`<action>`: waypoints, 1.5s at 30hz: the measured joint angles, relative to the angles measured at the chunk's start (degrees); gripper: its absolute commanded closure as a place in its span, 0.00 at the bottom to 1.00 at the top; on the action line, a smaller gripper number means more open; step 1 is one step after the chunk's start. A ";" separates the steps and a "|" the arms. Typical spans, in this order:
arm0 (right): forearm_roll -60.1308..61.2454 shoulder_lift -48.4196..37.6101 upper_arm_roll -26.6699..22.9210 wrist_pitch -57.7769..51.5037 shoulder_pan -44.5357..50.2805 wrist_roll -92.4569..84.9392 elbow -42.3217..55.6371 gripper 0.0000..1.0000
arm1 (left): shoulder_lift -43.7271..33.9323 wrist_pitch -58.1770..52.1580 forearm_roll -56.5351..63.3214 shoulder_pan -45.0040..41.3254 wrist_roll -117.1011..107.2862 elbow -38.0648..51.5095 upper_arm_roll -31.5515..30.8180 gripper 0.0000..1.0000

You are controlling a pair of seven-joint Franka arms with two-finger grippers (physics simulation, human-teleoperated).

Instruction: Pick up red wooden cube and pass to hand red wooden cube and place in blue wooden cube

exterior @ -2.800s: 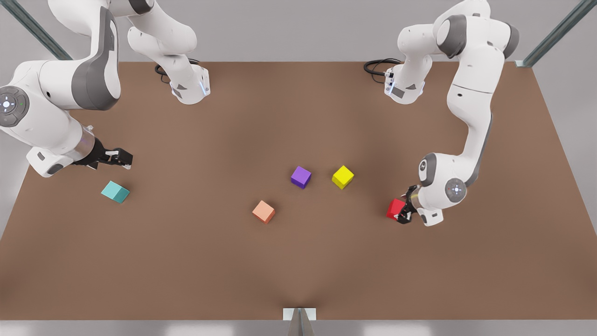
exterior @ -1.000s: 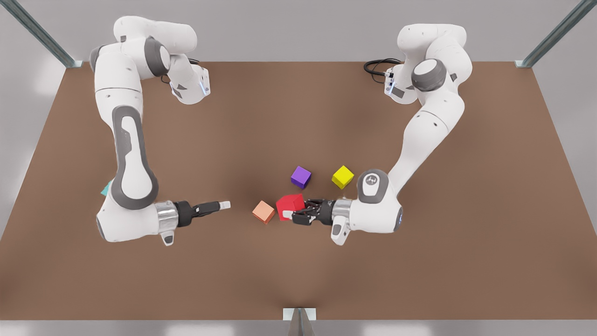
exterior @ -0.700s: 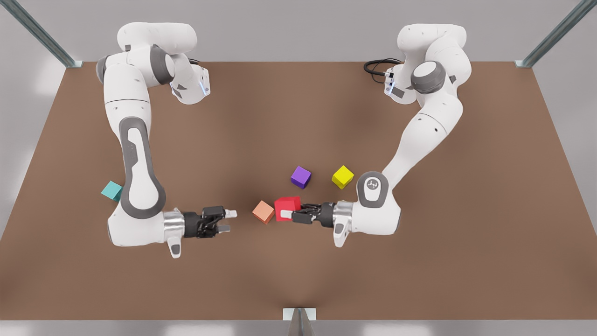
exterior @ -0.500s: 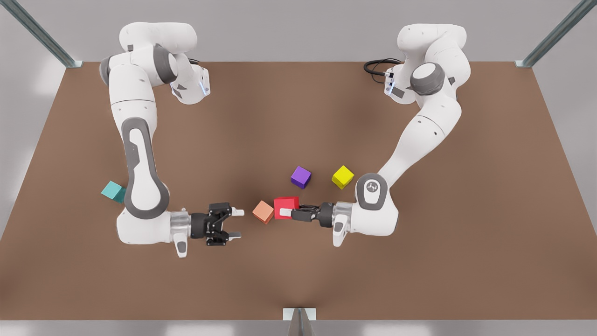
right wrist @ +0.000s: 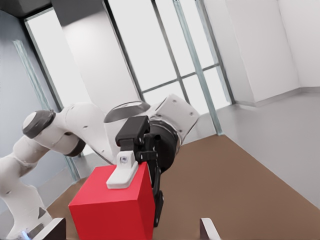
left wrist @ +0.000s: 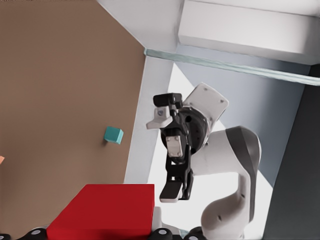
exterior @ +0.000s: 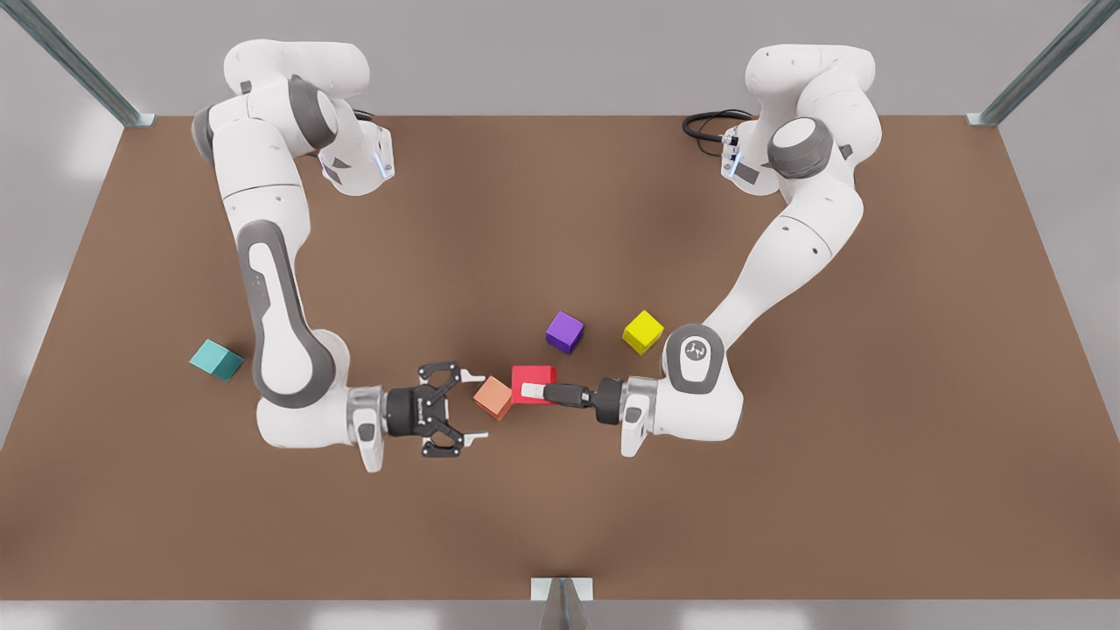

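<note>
Left gripper [exterior: 532, 387] is clamped on the red wooden cube [exterior: 525, 374], held mid-table off the surface. Right gripper [exterior: 474, 407] faces it from 9 o'clock with fingers spread wide, not touching. The right wrist view shows a left fingertip [right wrist: 122, 172] flat on the cube's face. Salmon cube [exterior: 493, 396] sits between the grippers in the front view. Blue wooden cube [exterior: 216, 360] is far out at 9 o'clock.
</note>
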 measured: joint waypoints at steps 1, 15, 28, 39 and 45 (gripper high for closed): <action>0.15 -0.10 0.06 -0.04 -0.01 -1.52 -0.20 0.01 | 0.00 0.03 0.00 0.00 0.52 0.01 0.00 0.35; 2.44 -2.87 0.88 -0.57 0.42 -15.87 -5.97 0.02 | 0.27 0.73 -0.18 -0.79 5.47 0.27 0.00 0.35; 4.09 -2.33 1.29 0.81 2.20 -21.94 -5.88 0.02 | 0.89 1.00 -0.18 -0.85 8.25 0.72 0.17 0.35; 5.61 -2.05 1.29 2.68 3.79 -24.43 -5.50 0.02 | 0.89 1.04 -0.19 -0.79 9.58 0.72 0.17 0.35; 6.23 -1.51 1.30 4.15 4.52 -25.24 -5.41 0.02 | 0.89 1.14 -0.18 -0.90 10.04 0.72 0.18 0.35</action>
